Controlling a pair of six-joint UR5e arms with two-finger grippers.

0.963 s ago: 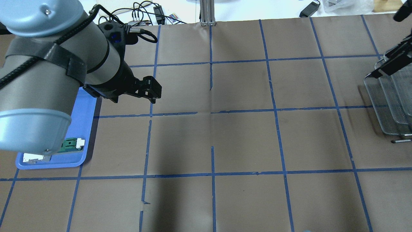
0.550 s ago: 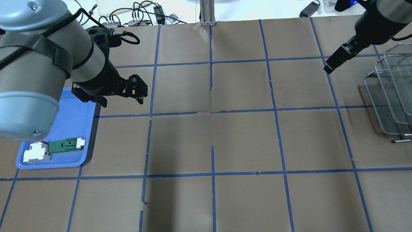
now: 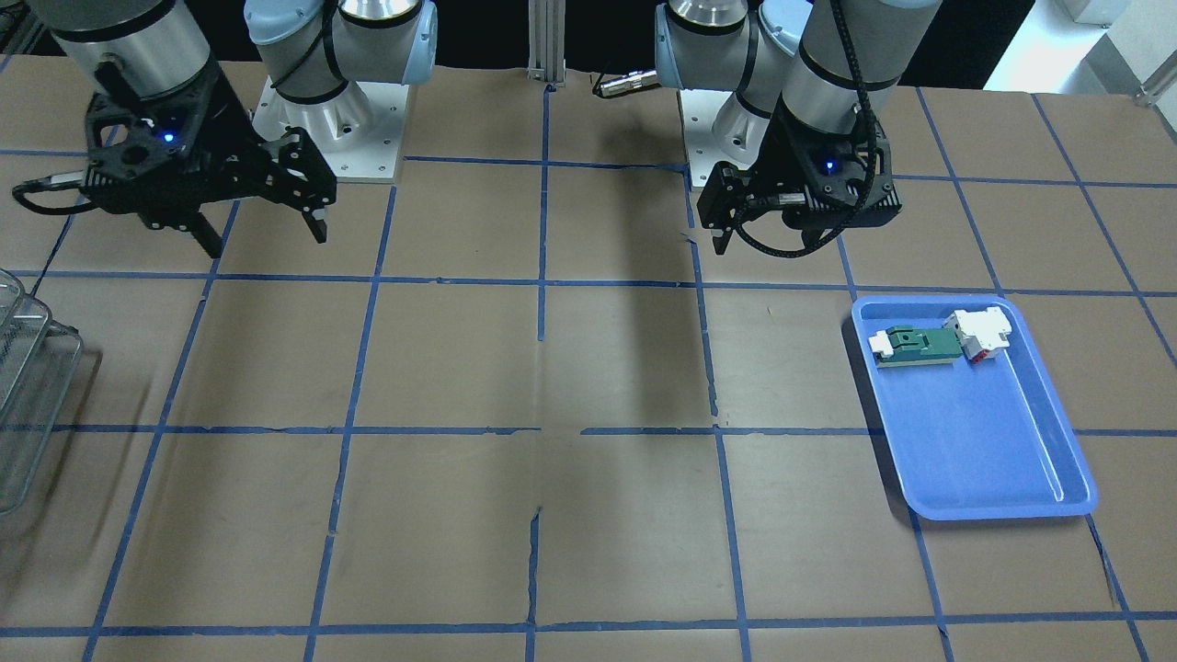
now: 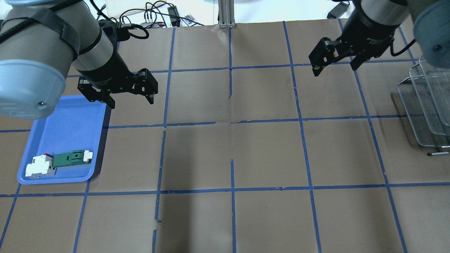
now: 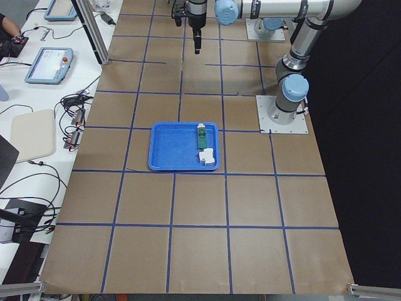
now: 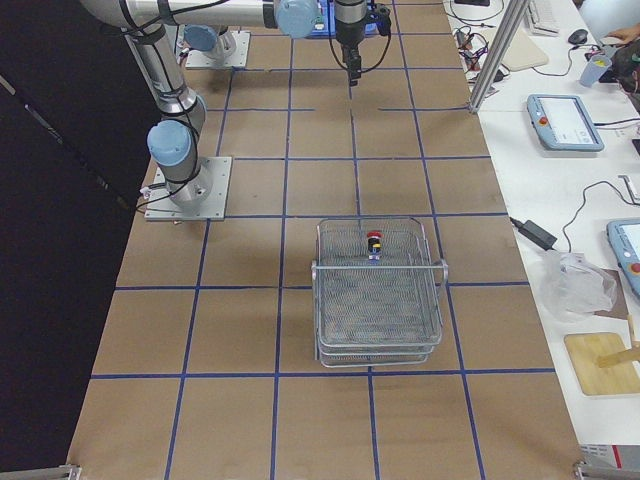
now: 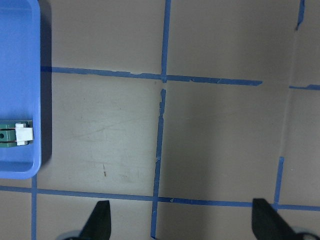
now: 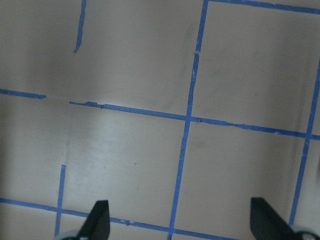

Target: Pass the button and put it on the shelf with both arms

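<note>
The button [image 6: 374,243] sits in the top tier of the wire-mesh shelf [image 6: 380,312], near its rim facing the table's middle. It has a red mushroom cap, a black collar and apparently a blue base. The left gripper [image 4: 131,101] and right gripper [image 4: 334,69] hover over the worktop [image 4: 267,154], jaws wide, empty.

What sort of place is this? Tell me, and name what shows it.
Probably a robotics lab or test cell: left arm and right arm bolted to a tape-gridded table, with teach pendants and loose cables on the side bench.
</note>
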